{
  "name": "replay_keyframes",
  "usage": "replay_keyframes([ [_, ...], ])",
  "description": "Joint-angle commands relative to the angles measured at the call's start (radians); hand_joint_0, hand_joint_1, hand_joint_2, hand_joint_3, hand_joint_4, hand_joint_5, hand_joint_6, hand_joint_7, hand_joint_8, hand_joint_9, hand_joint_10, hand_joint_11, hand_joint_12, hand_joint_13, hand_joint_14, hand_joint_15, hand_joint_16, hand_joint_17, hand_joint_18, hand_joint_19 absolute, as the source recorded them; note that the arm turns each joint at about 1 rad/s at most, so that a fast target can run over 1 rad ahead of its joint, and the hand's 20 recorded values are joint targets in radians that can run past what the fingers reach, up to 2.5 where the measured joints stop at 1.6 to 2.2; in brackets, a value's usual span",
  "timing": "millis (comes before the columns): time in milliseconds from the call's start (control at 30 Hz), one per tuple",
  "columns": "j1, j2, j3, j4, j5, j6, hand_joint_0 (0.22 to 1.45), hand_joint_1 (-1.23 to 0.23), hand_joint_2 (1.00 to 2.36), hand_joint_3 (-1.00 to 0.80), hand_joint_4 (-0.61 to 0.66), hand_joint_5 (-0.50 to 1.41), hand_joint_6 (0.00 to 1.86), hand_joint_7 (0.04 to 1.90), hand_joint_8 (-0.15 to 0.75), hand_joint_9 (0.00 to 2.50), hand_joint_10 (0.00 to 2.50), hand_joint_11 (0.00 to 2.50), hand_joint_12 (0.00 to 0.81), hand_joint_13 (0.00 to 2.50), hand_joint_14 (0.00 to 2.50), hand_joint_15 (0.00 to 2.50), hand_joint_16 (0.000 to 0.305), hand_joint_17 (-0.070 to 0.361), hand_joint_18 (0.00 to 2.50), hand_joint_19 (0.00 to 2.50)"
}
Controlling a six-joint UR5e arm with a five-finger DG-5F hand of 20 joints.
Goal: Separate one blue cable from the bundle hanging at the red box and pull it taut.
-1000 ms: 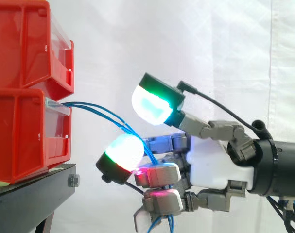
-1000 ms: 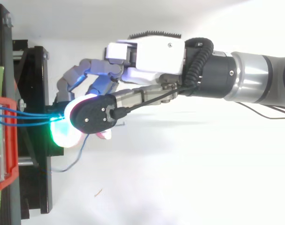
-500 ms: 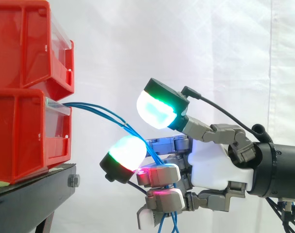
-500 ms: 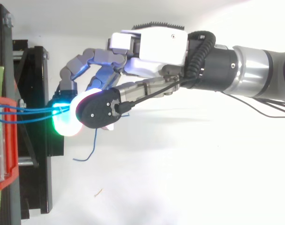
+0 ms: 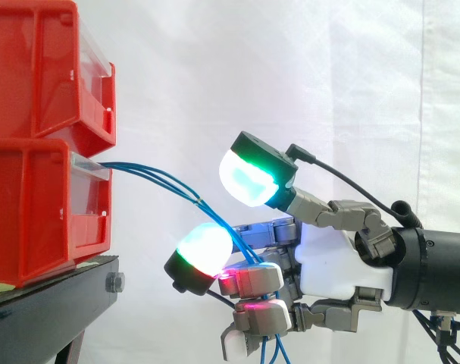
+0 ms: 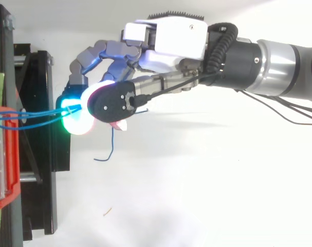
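Clearly, blue cables (image 5: 169, 183) slope from the red bin (image 5: 32, 205) into the curled fingers (image 5: 252, 277).

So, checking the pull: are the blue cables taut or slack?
Not yet taut: the blue cables bow in a curve from the red box down into the hand.

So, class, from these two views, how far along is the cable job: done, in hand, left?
Done: the hand is at the blue cables leaving the lower red bin, fingers curled round them. In hand: several strands enter the grip together, so none looks separated yet. Left: isolate one and pull it taut; the strands bow in a curve and a loose end hangs free.
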Motion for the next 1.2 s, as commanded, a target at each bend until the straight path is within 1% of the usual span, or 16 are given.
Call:
replay_keyframes([
  [0,-0.005,0.0,0.001,0.004,-0.003,0.001,0.58,-0.39,1.0,-0.49,0.16,-0.23,0.83,0.91,0.253,1.01,0.09,1.75,0.377,1.13,0.02,1.24,0.047,0.106,0.8,0.7],
  [100,-0.006,0.001,0.007,0.005,-0.003,-0.001,0.6,-0.44,1.01,-0.39,0.16,-0.23,0.84,0.92,0.244,1.01,0.08,1.75,0.365,1.13,0.02,1.25,0.047,0.106,0.8,0.7],
  [300,0.001,0.001,0.02,0.002,-0.003,-0.014,0.61,-0.55,1.02,-0.26,0.16,-0.24,0.87,0.9,0.256,1.0,0.1,1.73,0.36,1.13,0.02,1.25,0.047,0.106,0.8,0.68],
  [433,0.003,0.0,0.037,0.001,-0.003,-0.027,0.62,-0.61,1.02,-0.23,0.15,-0.23,0.88,0.89,0.246,1.0,0.12,1.72,0.366,1.14,0.02,1.25,0.047,0.106,0.81,0.68],
  [633,0.004,0.001,0.041,-0.001,-0.003,-0.03,0.64,-0.68,1.02,-0.25,0.11,-0.23,0.89,0.86,0.243,1.0,0.14,1.71,0.359,1.15,0.02,1.24,0.047,0.105,0.81,0.67],
  [800,0.011,0.001,0.041,-0.007,0.0,-0.03,0.66,-0.74,1.02,-0.26,0.08,-0.23,0.89,0.82,0.242,1.01,0.11,1.73,0.355,1.16,0.02,1.24,0.046,0.104,0.81,0.66],
  [867,0.015,0.001,0.04,-0.01,0.001,-0.031,0.67,-0.76,1.02,-0.29,0.08,-0.23,0.89,0.84,0.243,1.01,0.1,1.75,0.35,1.15,0.02,1.24,0.046,0.103,0.81,0.65],
  [900,0.015,0.001,0.04,-0.01,0.001,-0.031,0.68,-0.8,1.02,-0.31,0.08,-0.23,0.91,0.87,0.249,1.02,0.1,1.74,0.355,1.16,0.02,1.24,0.046,0.103,0.82,0.65],
  [1033,0.021,0.001,0.04,-0.019,0.005,-0.031,0.71,-0.83,1.01,-0.36,0.11,-0.23,0.93,0.91,0.259,1.03,0.1,1.74,0.362,1.16,0.03,1.24,0.046,0.103,0.83,0.64],
  [1067,0.023,0.001,0.041,-0.019,0.005,-0.031,0.73,-0.84,1.01,-0.37,0.12,-0.23,0.94,0.95,0.261,1.03,0.09,1.75,0.356,1.16,0.03,1.23,0.046,0.103,0.83,0.64],
  [1100,0.023,0.001,0.04,-0.021,0.005,-0.031,0.74,-0.84,1.01,-0.39,0.12,-0.23,0.94,0.95,0.262,1.05,0.08,1.75,0.357,1.16,0.03,1.23,0.045,0.102,0.83,0.64],
  [1167,0.029,0.0,0.04,-0.03,0.006,-0.031,0.75,-0.84,1.01,-0.43,0.12,-0.23,0.95,0.94,0.263,1.05,0.09,1.76,0.361,1.16,0.03,1.22,0.045,0.102,0.84,0.64],
])
